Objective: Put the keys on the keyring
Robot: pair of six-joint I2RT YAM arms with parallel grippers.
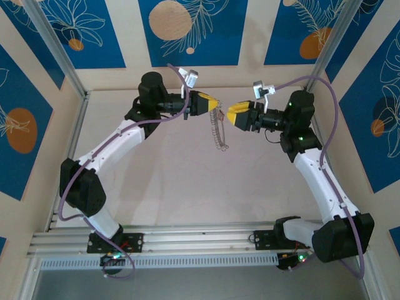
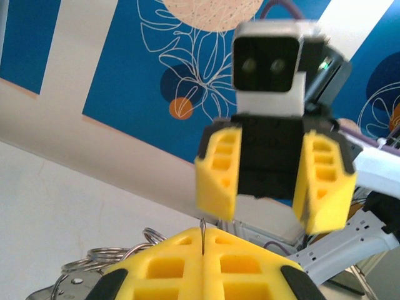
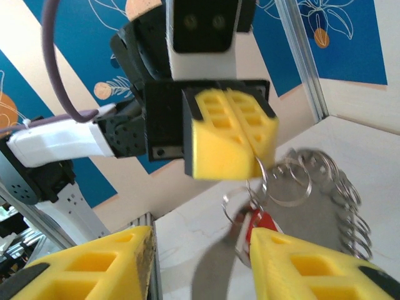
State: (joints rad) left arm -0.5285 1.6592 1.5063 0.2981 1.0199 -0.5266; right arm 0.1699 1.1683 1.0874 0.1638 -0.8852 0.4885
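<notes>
The left gripper [image 2: 203,236] is seen pressed shut, with the thin wire of the keyring [image 2: 202,226] pinched upright between its tips. Just left of the claw, silver rings [image 2: 103,256] are bunched. Ahead of it, the right gripper [image 2: 269,209] is held with jaws apart.

A robot lab cell: blue leaf-print panels [image 1: 219,37] and aluminium posts [image 1: 59,53] behind the left gripper [image 1: 217,104] and right gripper [image 1: 229,114], pale table [image 1: 187,187] beneath, rail [image 1: 200,237] nearer the arm bases

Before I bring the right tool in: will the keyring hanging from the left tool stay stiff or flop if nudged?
Probably stiff: the keyring looks like a flat metal piece with many thin wire loops along its edge, dangling from the shut left tool. A nudge would likely swing it. Pinched by one thin wire, it might slip.
</notes>
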